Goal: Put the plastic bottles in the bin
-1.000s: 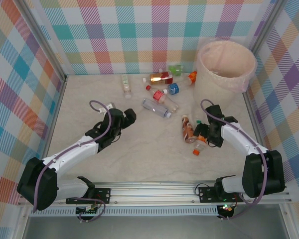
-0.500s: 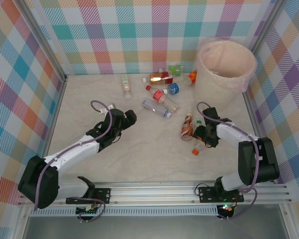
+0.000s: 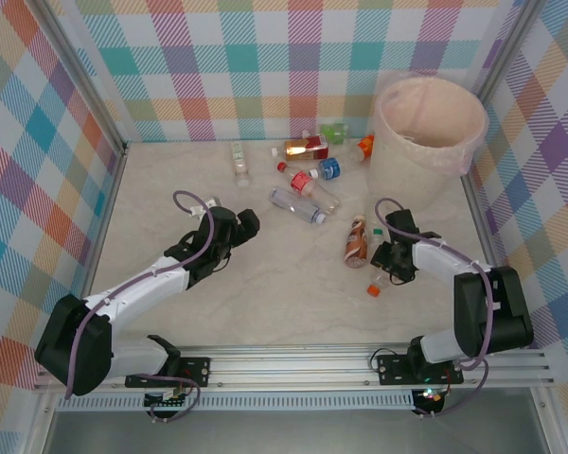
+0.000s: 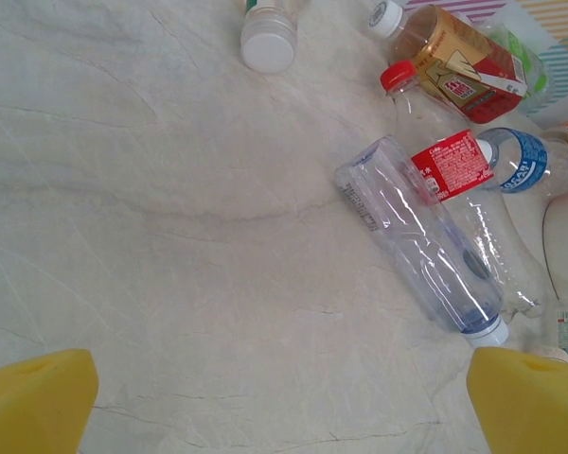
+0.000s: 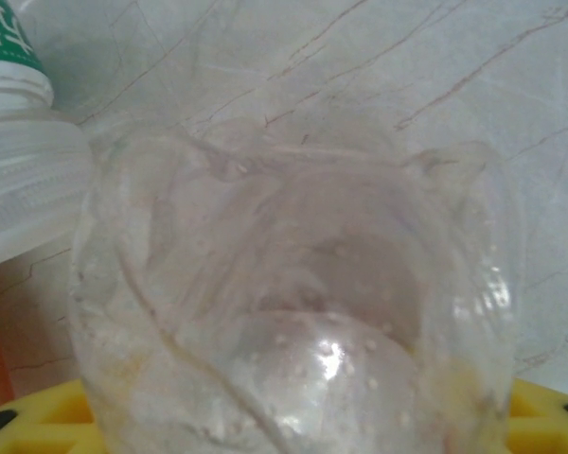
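The left gripper (image 3: 249,221) is hanging wide open beside the scattered plastic bottles (image 3: 298,204), while the right gripper (image 3: 395,264) is straddling a clear orange-capped bottle (image 3: 373,289) lying near the bin (image 3: 409,172), grip impossible to tell, so its slick, thin wall is risking slipping free.

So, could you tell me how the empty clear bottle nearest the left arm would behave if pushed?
The clear bottle looks empty, so it is probably light. Lying on its side on the smooth table, it would likely roll. Its walls look thin and creased, so it may buckle when squeezed.
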You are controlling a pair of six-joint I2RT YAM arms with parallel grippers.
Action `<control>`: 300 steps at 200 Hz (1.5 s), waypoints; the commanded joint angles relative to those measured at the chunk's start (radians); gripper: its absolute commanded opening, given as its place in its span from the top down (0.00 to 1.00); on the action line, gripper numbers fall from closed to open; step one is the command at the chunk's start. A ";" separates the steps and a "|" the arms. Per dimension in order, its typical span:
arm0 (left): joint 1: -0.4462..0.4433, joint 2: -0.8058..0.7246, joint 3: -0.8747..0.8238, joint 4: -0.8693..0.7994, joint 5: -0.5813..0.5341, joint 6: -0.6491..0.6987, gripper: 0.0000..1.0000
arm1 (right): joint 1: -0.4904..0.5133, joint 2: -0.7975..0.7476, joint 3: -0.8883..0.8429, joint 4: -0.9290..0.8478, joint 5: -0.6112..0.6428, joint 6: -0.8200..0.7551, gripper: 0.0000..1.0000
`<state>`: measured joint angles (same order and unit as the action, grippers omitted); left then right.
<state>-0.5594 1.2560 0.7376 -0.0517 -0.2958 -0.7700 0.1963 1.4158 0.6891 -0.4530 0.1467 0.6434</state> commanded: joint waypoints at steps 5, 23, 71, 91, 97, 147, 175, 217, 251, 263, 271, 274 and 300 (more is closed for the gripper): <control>0.015 0.005 0.034 -0.020 0.000 0.005 0.00 | 0.003 -0.057 -0.019 0.027 0.009 0.004 0.48; 0.015 0.003 0.031 -0.018 0.004 0.005 0.00 | 0.003 -0.081 -0.023 0.028 0.017 -0.003 0.50; 0.017 0.005 0.029 -0.016 0.012 0.001 0.00 | 0.003 -0.234 -0.091 0.094 0.059 0.012 0.56; 0.018 0.007 0.029 -0.011 0.018 -0.002 0.00 | 0.003 -0.317 -0.110 0.094 0.093 0.015 0.56; 0.018 0.009 0.028 -0.010 0.022 -0.001 0.00 | 0.002 -0.348 -0.119 0.101 0.102 0.016 0.57; 0.020 0.016 0.028 -0.010 0.023 -0.011 0.00 | 0.003 -0.584 -0.173 0.168 0.119 -0.001 0.60; 0.023 0.017 0.027 -0.013 0.019 -0.021 0.00 | 0.003 -0.654 -0.148 0.185 0.085 -0.010 0.60; 0.027 0.022 0.022 -0.003 0.020 -0.037 0.00 | 0.003 -0.679 -0.047 0.262 0.022 -0.019 0.61; 0.041 0.021 0.017 0.009 0.051 -0.064 0.00 | 0.003 -0.632 0.035 0.335 -0.043 -0.026 0.62; 0.051 0.019 0.012 0.021 0.068 -0.079 0.00 | 0.003 -0.615 0.056 0.372 -0.072 -0.024 0.62; 0.054 0.018 0.010 0.024 0.071 -0.084 0.00 | 0.004 -0.602 0.070 0.392 -0.089 -0.022 0.62; 0.055 0.017 0.009 0.024 0.072 -0.086 0.00 | 0.004 -0.597 0.076 0.398 -0.093 -0.021 0.62; 0.060 0.017 0.011 0.017 0.068 -0.090 0.00 | 0.004 -0.544 0.142 0.446 -0.137 -0.013 0.62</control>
<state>-0.5156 1.2690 0.7376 -0.0483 -0.2420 -0.8356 0.1963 0.8391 0.7574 -0.1093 0.0776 0.6365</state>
